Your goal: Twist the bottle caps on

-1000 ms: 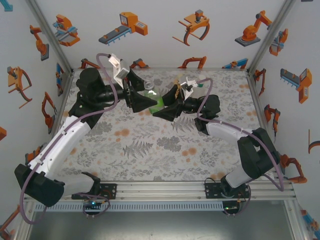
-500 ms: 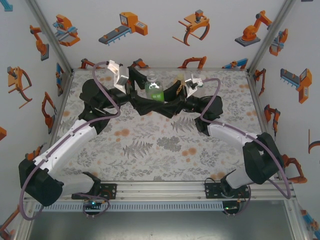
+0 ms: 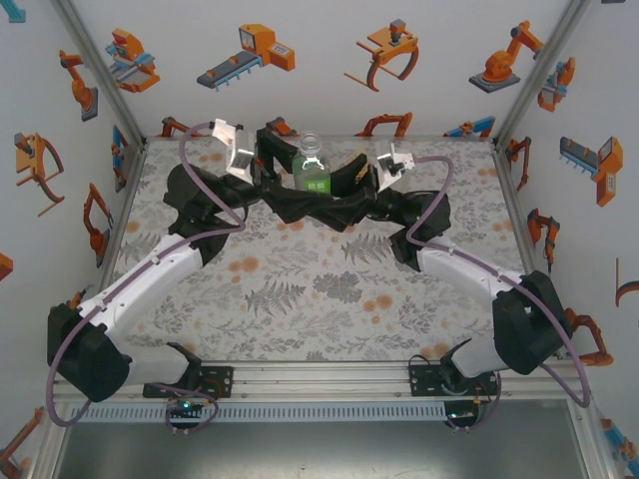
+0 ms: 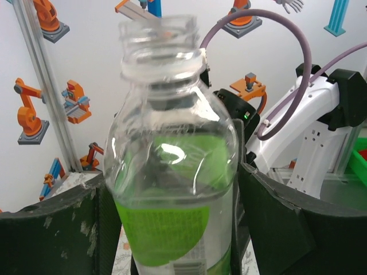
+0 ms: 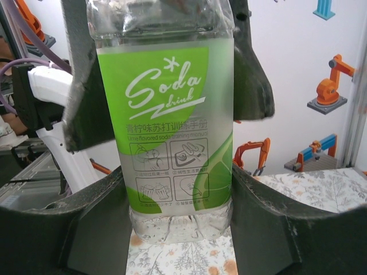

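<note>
The clear bottle [image 3: 312,172] with the white-green label stands upright in the air near the back of the table, its neck open and uncapped. My left gripper [image 3: 288,192] is still closing around its upper body; in the left wrist view the bottle [image 4: 172,172] stands between the open fingers. My right gripper [image 3: 337,192] is shut on the lower part, and the right wrist view shows the label [image 5: 172,132] and the base between the dark fingers [image 5: 269,223]. The bottle caps and the other two bottles are out of view.
The back wall [image 3: 319,90] with robot pictures stands close behind the bottle. The floral table [image 3: 319,289] spreads out in front of both arms. Purple cables [image 3: 205,160] loop over each wrist. The metal frame edge [image 3: 319,379] runs along the near side.
The right gripper has carried the bottle upward, the open left one moving along with it. The bottle stands more upright and looks larger from above than a second ago.
</note>
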`<state>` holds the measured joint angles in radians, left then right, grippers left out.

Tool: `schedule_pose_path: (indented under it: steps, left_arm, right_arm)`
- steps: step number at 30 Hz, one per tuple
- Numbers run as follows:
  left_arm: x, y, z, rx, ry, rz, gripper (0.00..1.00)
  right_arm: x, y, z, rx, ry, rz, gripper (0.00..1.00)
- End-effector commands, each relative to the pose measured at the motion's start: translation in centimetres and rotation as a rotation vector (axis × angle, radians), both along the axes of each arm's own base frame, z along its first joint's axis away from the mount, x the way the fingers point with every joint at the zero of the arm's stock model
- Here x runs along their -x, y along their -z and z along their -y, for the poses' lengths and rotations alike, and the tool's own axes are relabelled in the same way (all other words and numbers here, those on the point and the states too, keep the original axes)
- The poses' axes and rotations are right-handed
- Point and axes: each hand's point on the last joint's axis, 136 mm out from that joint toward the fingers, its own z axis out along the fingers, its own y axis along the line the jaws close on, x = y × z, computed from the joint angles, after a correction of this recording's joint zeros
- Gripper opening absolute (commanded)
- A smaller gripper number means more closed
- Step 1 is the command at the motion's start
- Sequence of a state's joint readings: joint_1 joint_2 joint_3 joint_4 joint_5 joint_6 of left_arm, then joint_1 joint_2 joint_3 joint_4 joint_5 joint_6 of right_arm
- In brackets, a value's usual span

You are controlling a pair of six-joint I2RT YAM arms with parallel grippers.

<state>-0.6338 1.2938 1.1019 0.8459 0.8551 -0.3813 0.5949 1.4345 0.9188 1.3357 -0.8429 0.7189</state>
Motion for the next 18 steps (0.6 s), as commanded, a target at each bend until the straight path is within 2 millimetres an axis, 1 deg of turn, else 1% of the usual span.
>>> schedule_pose_path:
  steps: [1, 6, 11, 15, 18]
  left_arm:
    - [0.2, -0.5, 0.3, 0.016, 0.017, 0.003, 0.68]
    - [0.3, -0.7, 0.6, 0.019, 0.027, 0.004, 0.66]
    - [0.4, -1.1, 0.7, 0.026, 0.034, 0.001, 0.66]
    - [0.5, -1.1, 1.1, 0.026, 0.045, -0.006, 0.66]
    - [0.6, -1.1, 1.3, 0.028, 0.054, -0.006, 0.62]
  right_arm:
    - [1.9, -3.2, 1.0, -0.072, -0.005, 0.089, 0.21]
    - [1.9, -2.7, 0.8, -0.062, -0.007, 0.086, 0.20]
    - [1.5, -1.8, 0.7, -0.053, 0.021, 0.091, 0.17]
    - [1.1, -1.8, 0.6, -0.057, 0.032, 0.084, 0.17]
    - [1.1, -1.7, 0.6, -0.056, 0.036, 0.086, 0.17]
